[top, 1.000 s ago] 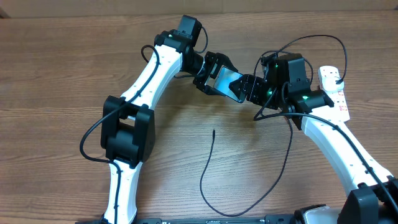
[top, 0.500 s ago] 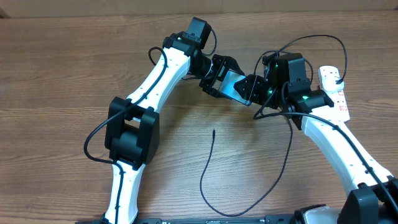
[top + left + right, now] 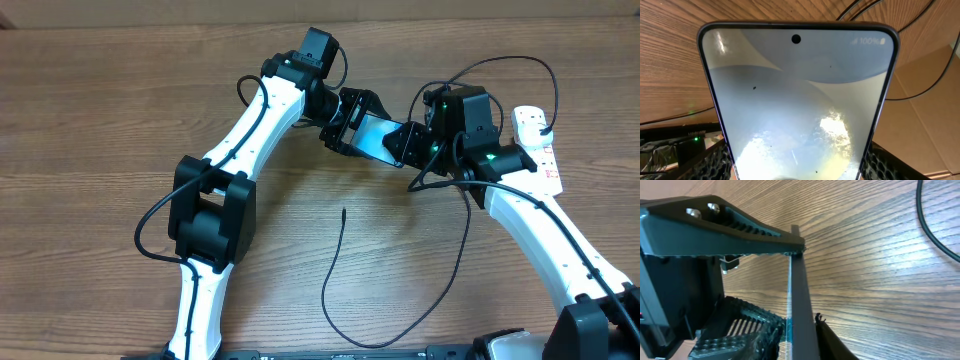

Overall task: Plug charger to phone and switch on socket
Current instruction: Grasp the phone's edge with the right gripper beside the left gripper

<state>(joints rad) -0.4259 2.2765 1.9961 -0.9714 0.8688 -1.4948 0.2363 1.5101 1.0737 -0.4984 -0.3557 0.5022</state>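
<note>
Overhead, we see the phone [image 3: 372, 133] near 12 o'clock above the table [image 3: 100, 150], caught between the two arms. The left gripper [image 3: 345, 122] is at its 9 o'clock end and the right gripper [image 3: 405, 142] at its 3 o'clock end.

From the left wrist, the lit screen fills the view. A camera hole is at 12 o'clock and "100%" at 1 o'clock. The ribbed pads [image 3: 715, 162] press against both long edges at 7 and 5 o'clock, so we read this gripper as clamped on the phone.

From the right wrist we see the phone edge-on, a thin dark strip standing over the wood. Its top meets the upper finger [image 3: 725, 220] and its foot meets the lower one, but this gripper is still closing and doesn't grip it yet.

The socket [image 3: 549, 165] lies at 3 o'clock from the phone, partly under the right arm, with a black plug seated at its 12 o'clock end.

The charger [image 3: 335, 255] has its free tip on the wood at 6 o'clock from the phone, well apart from it. Its cable sweeps down towards 6 o'clock, then curves back up along the right arm.
</note>
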